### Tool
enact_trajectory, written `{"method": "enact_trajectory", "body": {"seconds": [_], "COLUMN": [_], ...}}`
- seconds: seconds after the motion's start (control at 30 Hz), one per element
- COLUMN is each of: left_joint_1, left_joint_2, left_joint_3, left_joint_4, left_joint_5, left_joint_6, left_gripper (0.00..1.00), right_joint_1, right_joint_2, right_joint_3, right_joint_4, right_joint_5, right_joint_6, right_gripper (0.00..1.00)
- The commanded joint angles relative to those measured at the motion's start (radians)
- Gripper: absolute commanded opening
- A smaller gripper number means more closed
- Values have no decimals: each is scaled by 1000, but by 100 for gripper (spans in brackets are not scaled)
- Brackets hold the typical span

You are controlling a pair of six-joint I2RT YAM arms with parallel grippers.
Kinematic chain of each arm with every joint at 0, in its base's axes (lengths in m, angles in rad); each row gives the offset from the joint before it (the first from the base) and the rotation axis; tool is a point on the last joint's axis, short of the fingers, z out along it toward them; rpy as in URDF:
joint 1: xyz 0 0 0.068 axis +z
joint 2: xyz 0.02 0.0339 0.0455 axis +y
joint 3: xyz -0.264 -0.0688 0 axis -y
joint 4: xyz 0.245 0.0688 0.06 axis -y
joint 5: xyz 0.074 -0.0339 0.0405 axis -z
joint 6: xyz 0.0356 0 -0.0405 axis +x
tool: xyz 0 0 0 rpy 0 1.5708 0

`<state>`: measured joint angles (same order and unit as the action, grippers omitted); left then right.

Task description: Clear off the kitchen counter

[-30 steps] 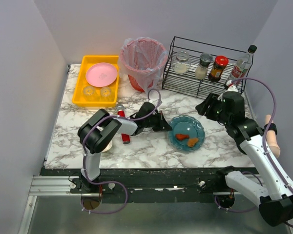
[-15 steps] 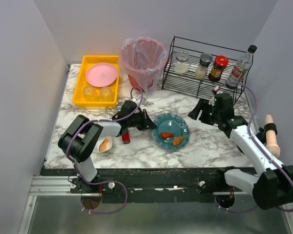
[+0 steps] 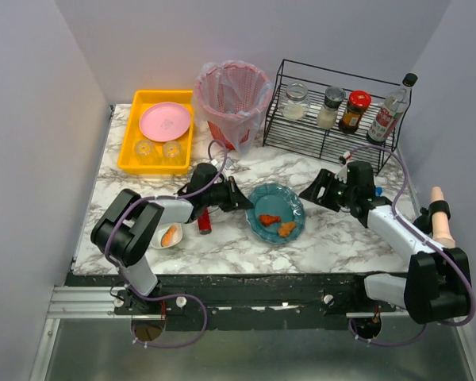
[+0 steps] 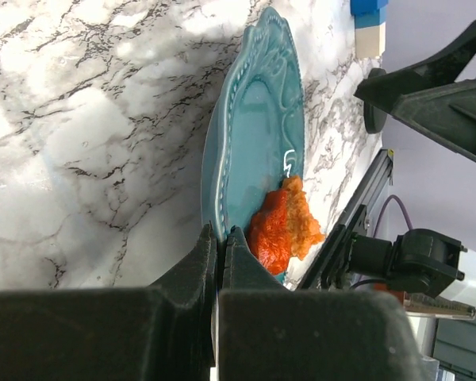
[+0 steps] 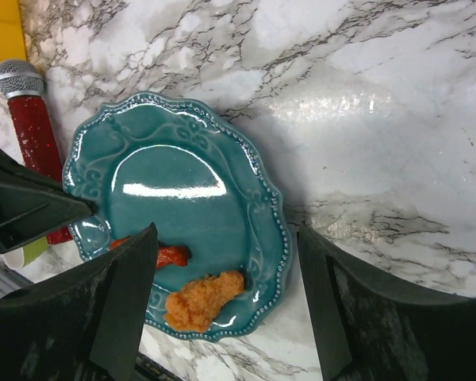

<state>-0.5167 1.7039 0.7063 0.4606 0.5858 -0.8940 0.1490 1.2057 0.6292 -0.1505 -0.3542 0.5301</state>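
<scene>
Top view: the left gripper [image 3: 239, 201], clamped on the teal plate [image 3: 276, 213], has dragged it leftward across the kitchen counter [image 3: 349, 238]; clearing proceeds.

Left wrist: jaws pinch the glossy scalloped rim; orange food [image 4: 284, 226] rides inside.

Right wrist: right gripper [image 5: 222, 305] hovers wide open, empty, above the plate's edge.

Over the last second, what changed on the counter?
The left tool, clamped on the teal ceramic plate's rim, dragged it leftward with its food. The right tool followed left, open. The small white dish is now uncovered. Yellow tray, bin and rack unchanged.
</scene>
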Motion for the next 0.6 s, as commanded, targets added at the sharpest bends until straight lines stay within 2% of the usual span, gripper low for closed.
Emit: {"method": "enact_trajectory", "body": {"seconds": [0.0,0.2,0.43,0.57], "left_joint_1": [21,38,41,43], "left_joint_2": [-87,-99,-90,-115], "left_joint_3": [22,22,19,38], "left_joint_4": [41,75,190,165], "left_joint_5": [63,95,141,146], "left_joint_6": [-19,-55,-146,-141], "left_gripper": [0,0,0,0], "right_joint_1": [-19,-25,-26,-26], "right_joint_2": [29,46,78,98], "right_joint_3": [-28,-36,-63,-72], "right_joint_4": [95,112,183,204], "right_joint_5": [-89,-109,-164,-175], "right_joint_6": [15,1,5,14], "right_gripper": [79,80,80,80]}}
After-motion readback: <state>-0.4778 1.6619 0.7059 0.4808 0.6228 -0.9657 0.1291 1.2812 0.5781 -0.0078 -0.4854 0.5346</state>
